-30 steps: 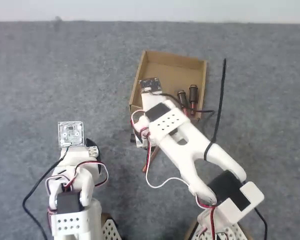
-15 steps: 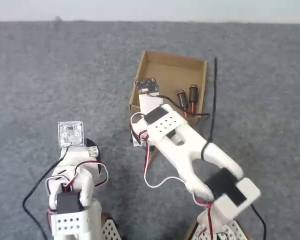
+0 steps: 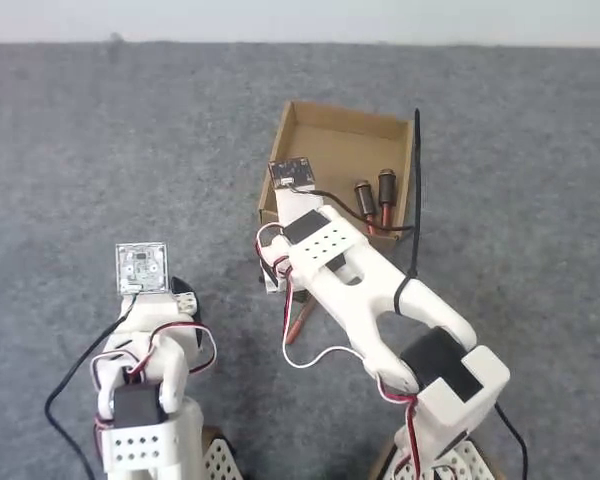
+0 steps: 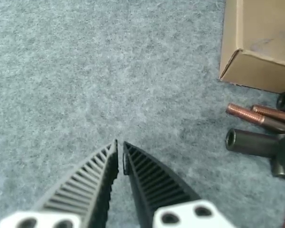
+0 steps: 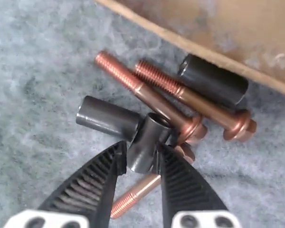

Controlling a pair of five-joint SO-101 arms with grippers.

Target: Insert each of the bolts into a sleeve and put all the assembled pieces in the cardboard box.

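From above, the brown cardboard box (image 3: 345, 112) sits at upper centre of the grey felt-covered table (image 3: 130, 130). Two assembled pieces (image 3: 375, 195), copper bolts in dark sleeves, lie inside it near its right wall. My right arm (image 3: 360, 290) slants from lower right up to the box's near left corner, and one loose copper bolt (image 3: 300, 322) lies on the table under it. My left arm (image 3: 145, 340) stands at lower left, well apart from the box.

At my left wrist, my left fingers (image 4: 92, 180) are all but closed, with a thin slit between the tips and nothing held. Beyond them, near a box corner, lie a long dark sleeve (image 4: 249, 142) and two threaded bolt ends (image 4: 244, 113).

At my right wrist, my right fingers (image 5: 97, 180) are closing on a short dark metal sleeve (image 5: 147, 142), tilted with its open end up. A second sleeve (image 5: 107, 118) lies flat, touching it. Two copper bolts (image 5: 156, 97) lie side by side just beyond, and a third sleeve (image 5: 213, 80) rests by the box wall. Another bolt (image 5: 133, 194) lies beneath my fingers.
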